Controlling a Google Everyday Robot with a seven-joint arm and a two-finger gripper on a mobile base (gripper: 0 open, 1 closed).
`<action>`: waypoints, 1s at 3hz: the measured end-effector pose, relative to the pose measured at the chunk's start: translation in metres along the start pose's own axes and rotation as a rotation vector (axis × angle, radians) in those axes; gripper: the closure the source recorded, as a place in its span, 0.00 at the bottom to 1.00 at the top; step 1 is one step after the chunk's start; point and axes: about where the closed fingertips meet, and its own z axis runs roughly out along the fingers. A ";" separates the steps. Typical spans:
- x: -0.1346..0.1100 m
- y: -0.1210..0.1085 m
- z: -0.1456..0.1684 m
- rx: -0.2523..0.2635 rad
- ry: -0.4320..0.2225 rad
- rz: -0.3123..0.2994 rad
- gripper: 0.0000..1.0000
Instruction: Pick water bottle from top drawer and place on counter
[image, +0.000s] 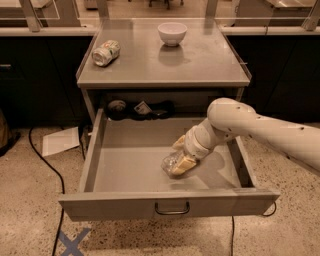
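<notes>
The water bottle (170, 162) is small, clear and crinkled, and lies on the floor of the open top drawer (130, 165), right of centre and near the front. My gripper (181, 154) reaches down into the drawer from the right. Its tan fingers (184, 164) are closing around the bottle, which rests low on the drawer floor. The arm hides part of the bottle. The counter (200, 60) is the grey top above the drawer.
A dented green-white soda can (105, 52) lies on the counter's left side and a white bowl (172, 33) stands at its back. Dark items (142, 108) sit at the back of the drawer. A cable and paper (60, 140) lie on the floor to the left.
</notes>
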 end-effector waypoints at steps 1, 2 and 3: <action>0.000 0.000 0.000 0.000 0.000 0.000 0.65; 0.000 0.000 0.000 0.000 0.000 0.000 0.88; -0.005 -0.003 -0.018 0.000 -0.096 0.016 1.00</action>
